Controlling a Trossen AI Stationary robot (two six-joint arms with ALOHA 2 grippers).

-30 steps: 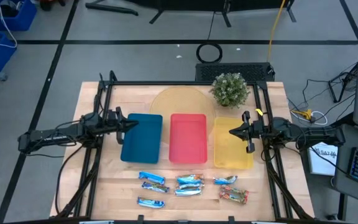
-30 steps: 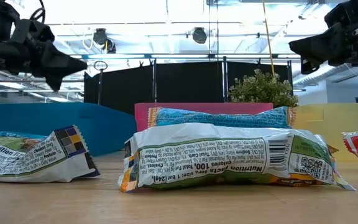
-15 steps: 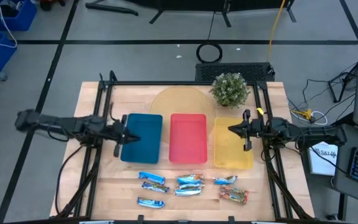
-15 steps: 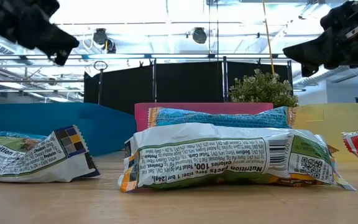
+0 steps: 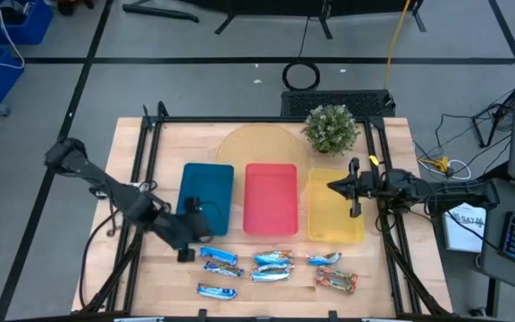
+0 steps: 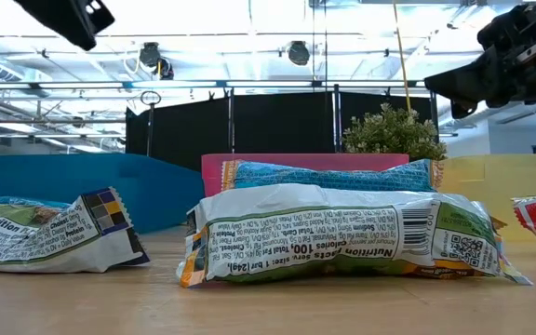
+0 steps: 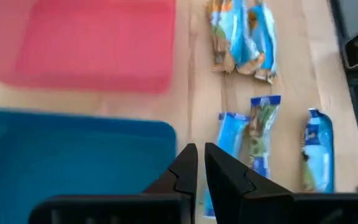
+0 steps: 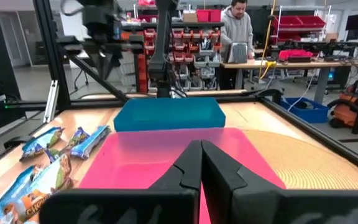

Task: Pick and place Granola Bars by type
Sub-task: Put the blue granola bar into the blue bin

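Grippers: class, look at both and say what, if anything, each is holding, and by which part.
Nothing is held. The left gripper is shut on nothing above the blue tray's near edge; the right gripper is shut, empty, over the yellow tray. All granola bars lie on the table.

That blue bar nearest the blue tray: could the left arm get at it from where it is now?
Probably yes. The left gripper hangs at the blue tray's front corner, fingers shut, right beside that bar, with only bare table between them.
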